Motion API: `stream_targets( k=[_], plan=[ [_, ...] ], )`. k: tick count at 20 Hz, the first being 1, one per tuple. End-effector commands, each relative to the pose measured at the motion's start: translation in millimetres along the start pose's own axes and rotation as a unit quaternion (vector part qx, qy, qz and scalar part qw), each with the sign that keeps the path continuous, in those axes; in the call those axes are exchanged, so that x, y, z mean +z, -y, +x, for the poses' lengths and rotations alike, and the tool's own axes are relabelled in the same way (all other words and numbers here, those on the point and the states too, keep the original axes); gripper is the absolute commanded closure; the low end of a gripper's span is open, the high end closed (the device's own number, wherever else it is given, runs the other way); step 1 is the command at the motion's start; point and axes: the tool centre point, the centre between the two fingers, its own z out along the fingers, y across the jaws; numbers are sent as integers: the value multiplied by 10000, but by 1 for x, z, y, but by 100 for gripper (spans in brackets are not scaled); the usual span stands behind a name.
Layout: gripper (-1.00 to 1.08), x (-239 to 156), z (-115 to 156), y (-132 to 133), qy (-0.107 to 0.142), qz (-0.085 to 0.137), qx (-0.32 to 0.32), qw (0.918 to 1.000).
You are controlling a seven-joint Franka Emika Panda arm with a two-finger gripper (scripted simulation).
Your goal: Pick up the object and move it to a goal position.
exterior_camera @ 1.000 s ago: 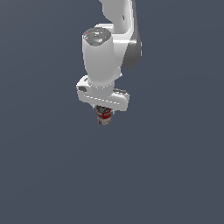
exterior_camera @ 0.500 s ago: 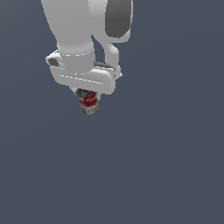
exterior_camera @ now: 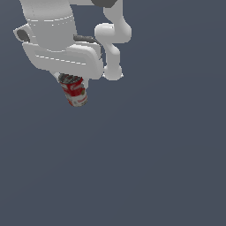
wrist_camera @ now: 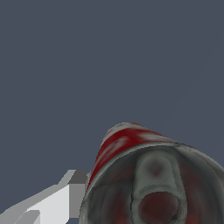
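A small can (exterior_camera: 75, 92) with a red and white label is seen hanging under the white hand of the robot arm (exterior_camera: 62, 53). The top of the can is tucked up between the jaws, and the rest sticks out below, tipped a little to one side. The can is held by the jaws, which are set about a can's width apart and grip it near its top. Nothing is touched by the bottom of the can, so it looks to be lifted clear of the grey ground (exterior_camera: 154, 167).

In the wrist view, the dark metal top of the can, with its pull tab (wrist_camera: 155, 183), is seen very close up. One white finger (wrist_camera: 52, 205) is seen just beside the can's wall. The other finger is hidden by the can.

The first part of the job seems to be done: the can has been picked up. What is left is for the can to be carried to the goal place. No mark for the goal can be seen in either view, so it cannot be told how near the goal is. Only plain grey is seen all around.

Because the can is tipped and held only near its top, it might slip if it is moved too fast. A slow, smooth carry is likely needed.
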Motion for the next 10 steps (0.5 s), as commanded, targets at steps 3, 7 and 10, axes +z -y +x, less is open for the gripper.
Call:
stream_targets(
  k=[3, 7, 10],
  plan=[
    [108, -17, 6, -6, -16, -1, -5, 10000],
    [108, -23, 8, -8, -16, -1, -5, 10000],
    [108, -24, 9, -9, -16, -1, -5, 10000]
  ],
)
